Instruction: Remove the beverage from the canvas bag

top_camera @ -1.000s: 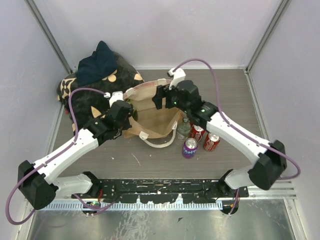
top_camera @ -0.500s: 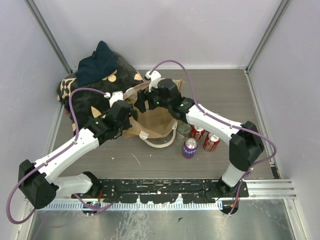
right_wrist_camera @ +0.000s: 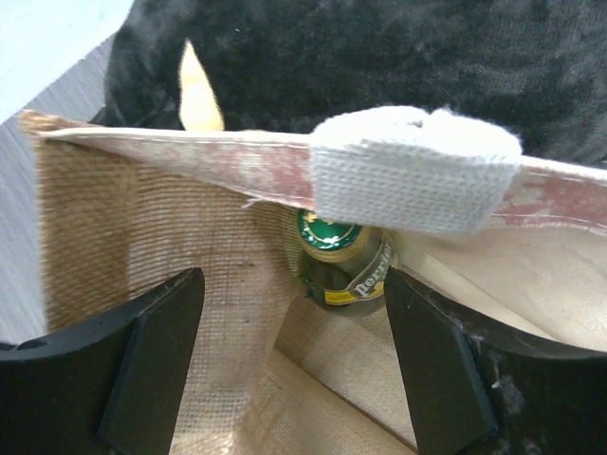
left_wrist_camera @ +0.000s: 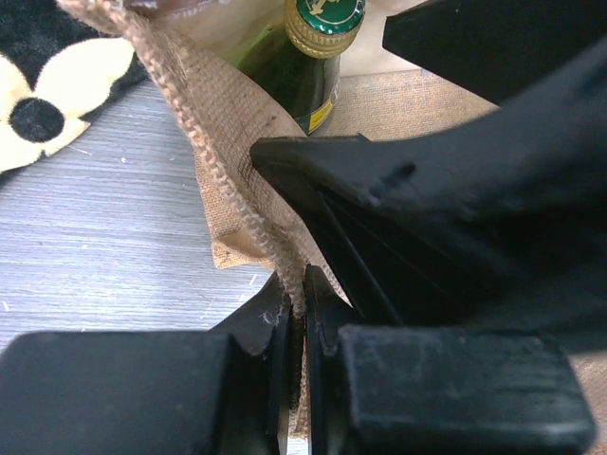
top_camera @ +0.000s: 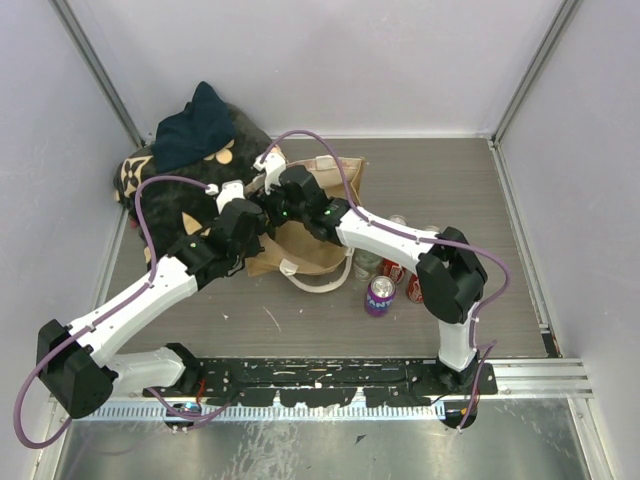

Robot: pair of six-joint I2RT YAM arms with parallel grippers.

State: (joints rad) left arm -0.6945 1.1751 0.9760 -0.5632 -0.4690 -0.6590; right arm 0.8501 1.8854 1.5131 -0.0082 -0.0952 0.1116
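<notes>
The tan canvas bag stands on the table with its mouth facing up. My left gripper is shut on the bag's woven edge, and the fabric is pinched between its jaws. My right gripper is open at the bag's mouth. A green glass bottle with a green and gold cap lies inside the bag, ahead of the open fingers and apart from them. It also shows in the left wrist view. A cream handle patch sits on the pinkish rim above the bottle.
Two red cans, a purple can and a clear bottle stand just right of the bag. A black cushion with beige flowers and a dark blue cloth lie at the back left, against the wall.
My right arm has swung left across the bag, and its gripper now sits at the left side of the bag's mouth beside the left gripper. The left arm has stayed put, holding the bag's edge.
</notes>
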